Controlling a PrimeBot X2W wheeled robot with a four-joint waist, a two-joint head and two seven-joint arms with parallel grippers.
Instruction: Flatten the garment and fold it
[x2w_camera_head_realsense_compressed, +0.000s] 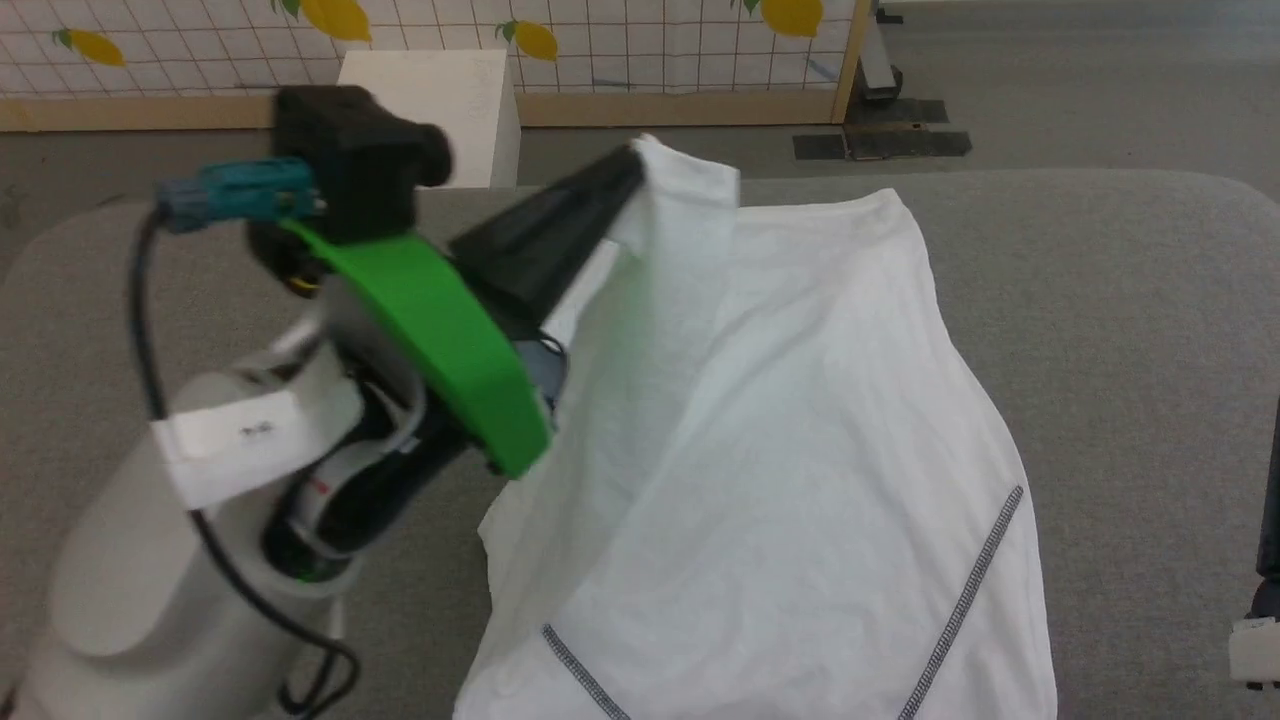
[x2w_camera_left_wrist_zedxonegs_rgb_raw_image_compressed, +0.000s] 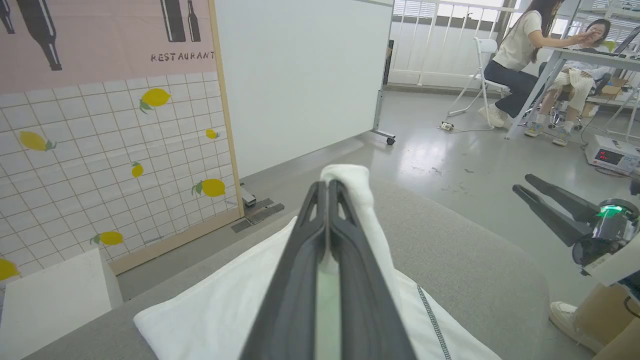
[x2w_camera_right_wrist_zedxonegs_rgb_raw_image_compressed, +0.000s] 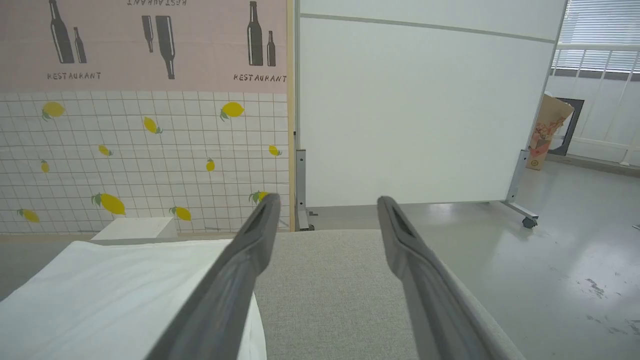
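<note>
Garment (x2w_camera_head_realsense_compressed: 800, 420) pinched by raised left hand (x2w_camera_head_realsense_compressed: 635, 165), right hand (x2w_camera_right_wrist_zedxonegs_rgb_raw_image_compressed: 328, 202) spread, seemingly empty

Right tool (x2w_camera_right_wrist_zedxonegs_rgb_raw_image_compressed: 328, 202): two dark fingers rising from bottom centre, spread wide, nothing between them.
Garment (x2w_camera_right_wrist_zedxonegs_rgb_raw_image_compressed: 125, 290): white fabric, lower left, lying on the tabletop; the finger at frame left crosses its right edge.
Tabletop (x2w_camera_right_wrist_zedxonegs_rgb_raw_image_compressed: 325, 280): grey cloth, bottom centre.
White box (x2w_camera_right_wrist_zedxonegs_rgb_raw_image_compressed: 132, 228): left middle, behind the garment.
Tiled screen (x2w_camera_right_wrist_zedxonegs_rgb_raw_image_compressed: 150, 150): lemon print, upper left.
White panel (x2w_camera_right_wrist_zedxonegs_rgb_raw_image_compressed: 415, 115): on casters, upper right.
Floor (x2w_camera_right_wrist_zedxonegs_rgb_raw_image_compressed: 575, 260): glossy grey, right.
</note>
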